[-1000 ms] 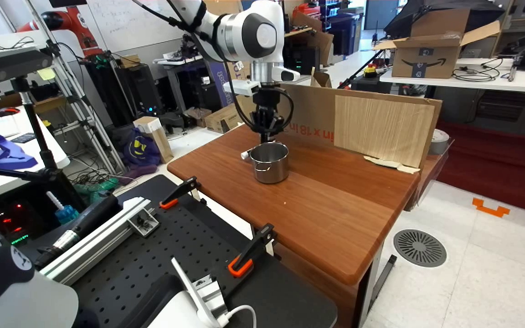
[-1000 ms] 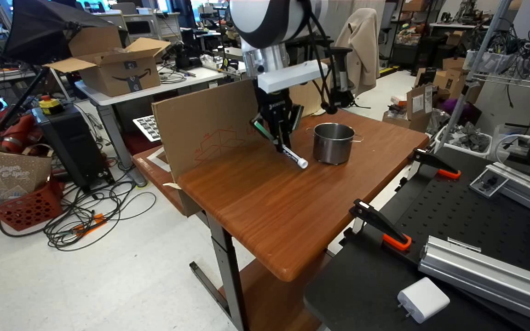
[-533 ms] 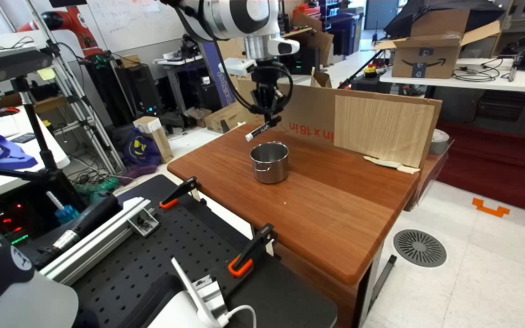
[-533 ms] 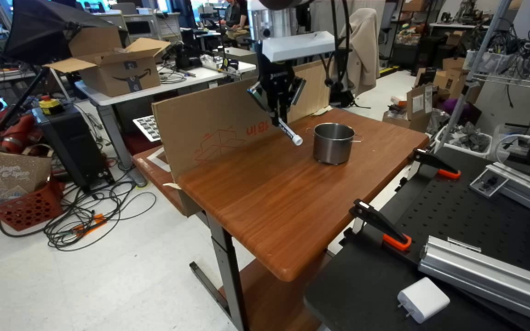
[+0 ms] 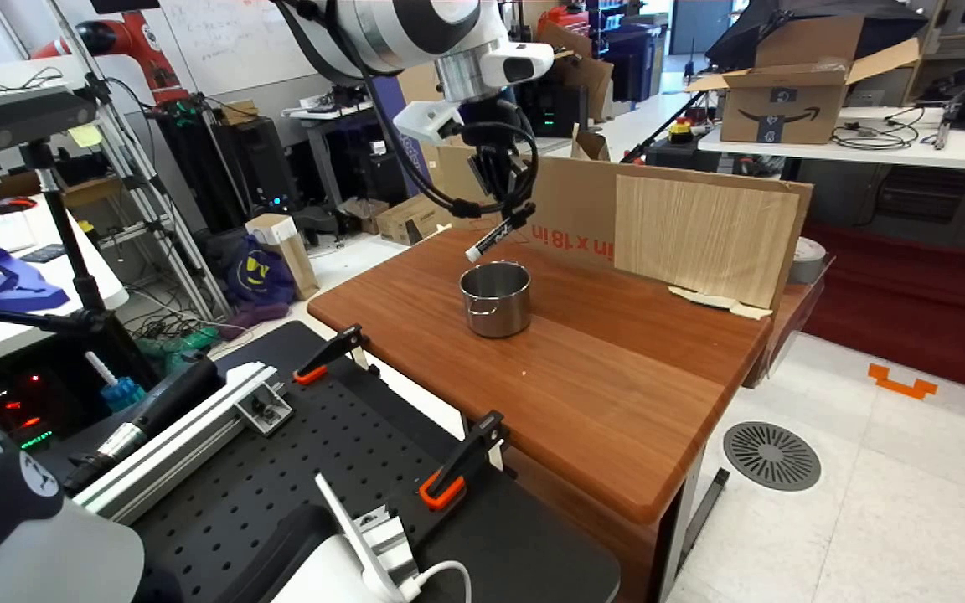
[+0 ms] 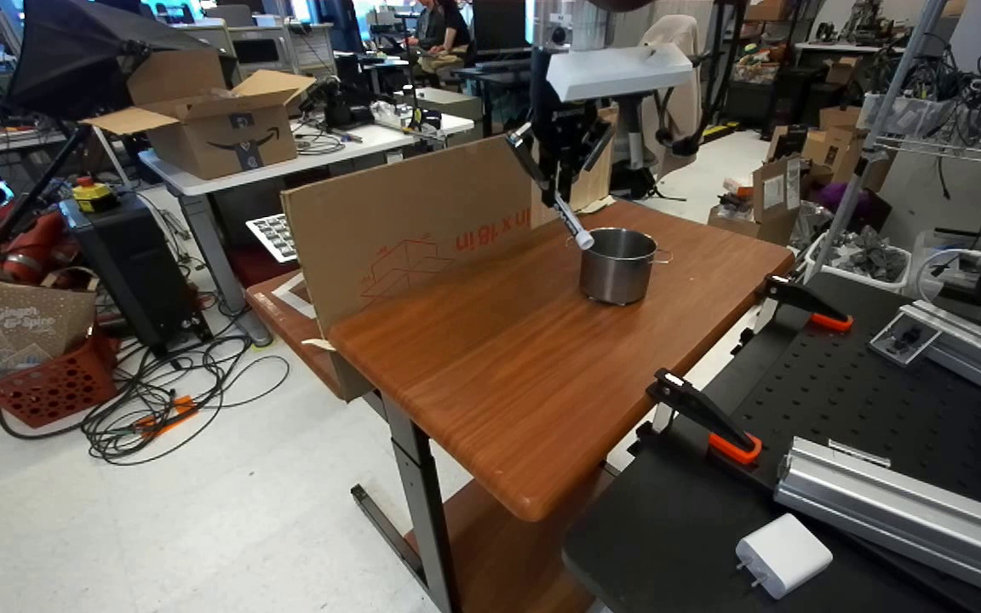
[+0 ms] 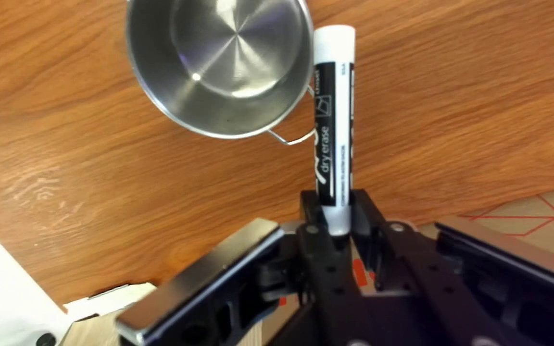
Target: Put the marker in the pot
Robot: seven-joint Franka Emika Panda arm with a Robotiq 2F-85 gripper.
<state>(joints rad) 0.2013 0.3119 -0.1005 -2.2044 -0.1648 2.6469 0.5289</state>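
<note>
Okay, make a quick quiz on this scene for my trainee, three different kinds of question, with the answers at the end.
1. What colour is the free end of the marker?
2. True or false: the pot stands upright on the table.
3. The tool grips the marker: A, around its middle; B, near one end; C, not at all.

Key: 1, white. 2, true. 3, B.
</note>
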